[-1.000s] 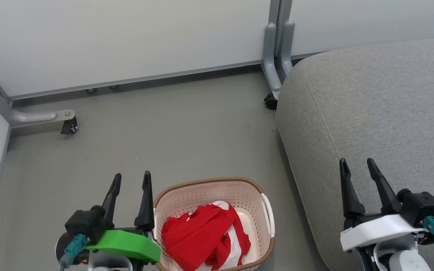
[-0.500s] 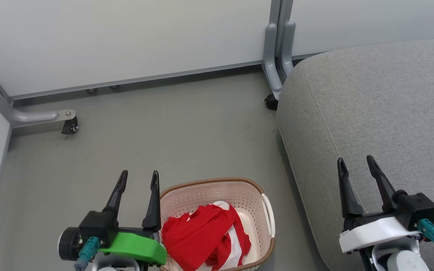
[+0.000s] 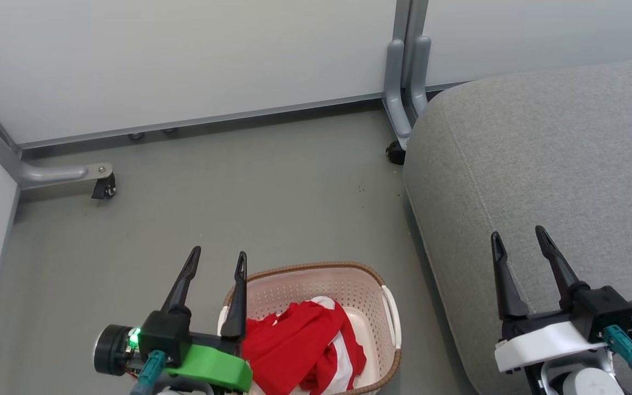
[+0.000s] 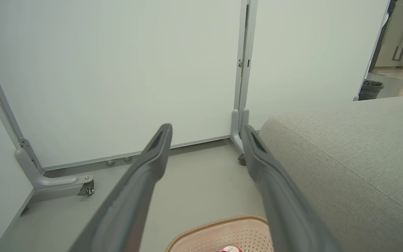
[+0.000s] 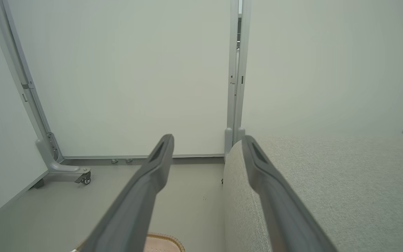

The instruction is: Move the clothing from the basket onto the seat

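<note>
Bright red clothing (image 3: 299, 351) with white stripes lies crumpled in the cream basket (image 3: 349, 285) on the floor at the bottom centre of the head view. My left gripper (image 3: 219, 253) is open and empty, its right finger over the basket's left rim. The basket's brown rim (image 4: 222, 224) shows low in the left wrist view, between the fingers of the left gripper (image 4: 205, 131). The light-grey seat (image 3: 557, 164) fills the right side. My right gripper (image 3: 518, 233) hangs open and empty over the seat's front left part. In the right wrist view the right gripper (image 5: 206, 140) straddles the seat's edge (image 5: 236, 196).
White partition panels (image 3: 184, 55) on grey posts close off the back and left. A castor foot (image 3: 102, 186) stands at the back left, another (image 3: 395, 153) by the seat's corner. Bare grey floor (image 3: 239, 192) stretches between the basket and the panels.
My left gripper has shifted right and forward, from beside the basket to over its left rim. The right gripper has barely moved. The camera has tilted slightly.
</note>
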Robot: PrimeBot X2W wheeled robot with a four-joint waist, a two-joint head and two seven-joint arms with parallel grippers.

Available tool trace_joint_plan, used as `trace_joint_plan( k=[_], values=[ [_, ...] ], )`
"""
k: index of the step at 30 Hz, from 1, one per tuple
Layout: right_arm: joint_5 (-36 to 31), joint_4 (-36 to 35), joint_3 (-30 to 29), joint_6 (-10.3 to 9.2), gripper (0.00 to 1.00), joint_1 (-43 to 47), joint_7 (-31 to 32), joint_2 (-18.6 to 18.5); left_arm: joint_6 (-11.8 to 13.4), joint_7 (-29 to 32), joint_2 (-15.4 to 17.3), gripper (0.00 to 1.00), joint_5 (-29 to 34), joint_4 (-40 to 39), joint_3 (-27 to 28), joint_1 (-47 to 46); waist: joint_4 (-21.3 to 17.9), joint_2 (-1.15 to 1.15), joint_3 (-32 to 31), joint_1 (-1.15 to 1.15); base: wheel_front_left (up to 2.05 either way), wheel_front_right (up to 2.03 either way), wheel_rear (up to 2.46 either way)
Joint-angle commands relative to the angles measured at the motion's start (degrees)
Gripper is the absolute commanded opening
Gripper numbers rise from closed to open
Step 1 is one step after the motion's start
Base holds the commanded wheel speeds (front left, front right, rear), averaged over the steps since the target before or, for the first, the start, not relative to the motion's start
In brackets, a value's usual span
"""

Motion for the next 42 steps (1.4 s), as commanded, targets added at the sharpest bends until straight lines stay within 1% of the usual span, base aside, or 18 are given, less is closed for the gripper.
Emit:
trace_joint_plan(
  k=[1,4,18,24,29,31,37,39,42],
  values=[
    [-1.2,-0.4,0.1,0.0,1.0,0.6,-0.5,-0.2,0.0,-0.4,0.4,1.0,1.0,-0.1,-0.2,0.5,0.0,0.0,0.0,0.0,0.0,0.0,0.0],
    [-2.2,-0.6,0.3,0.0,1.0,0.6,-0.7,-0.3,0.1,-0.6,0.4,1.0,2.0,-0.2,-0.4,0.4,0.1,0.0,0.1,0.0,0.0,0.0,0.0],
    [-2.4,-0.5,0.6,0.0,1.0,0.7,-0.7,-0.2,0.0,-0.6,0.4,1.0,1.3,0.7,-0.7,0.4,0.1,0.0,0.6,0.0,0.0,0.0,0.0],
    [-2.6,0.7,0.6,0.0,1.0,0.5,-0.7,-0.2,-0.5,-0.6,0.4,1.0,1.9,1.6,-1.2,0.1,0.2,0.0,0.7,0.0,0.0,0.0,0.0],
    [-3.3,0.1,-0.1,0.0,1.0,0.2,-0.7,-0.2,-0.9,-0.6,0.4,1.0,2.2,3.0,-2.0,-0.1,0.1,0.0,1.5,0.0,0.0,0.0,0.0],
    [-3.6,-0.3,-0.6,0.0,1.0,-0.3,-0.7,-0.2,-1.3,-0.6,0.4,1.0,2.5,3.8,-2.9,-0.8,0.0,0.0,2.4,0.0,0.0,0.0,0.0],
    [-2.5,-0.9,-2.0,0.0,1.0,-3.1,-0.7,-0.2,-1.8,-0.5,0.4,1.0,3.4,8.4,-5.9,-5.1,-1.4,0.0,8.5,0.0,0.0,0.0,0.0],
    [-1.5,-1.3,-3.5,0.0,1.0,-5.1,-0.7,-0.3,-1.4,-0.5,0.4,1.0,3.3,11.0,-6.9,-7.4,-2.5,0.0,11.3,0.0,0.0,0.0,0.0],
    [-0.4,-2.0,-5.8,0.0,1.0,-7.3,-0.7,-0.2,-1.8,-0.5,0.4,1.0,4.2,16.1,-9.0,-10.6,-3.9,0.0,14.9,0.0,0.0,0.0,0.0]
  ],
)
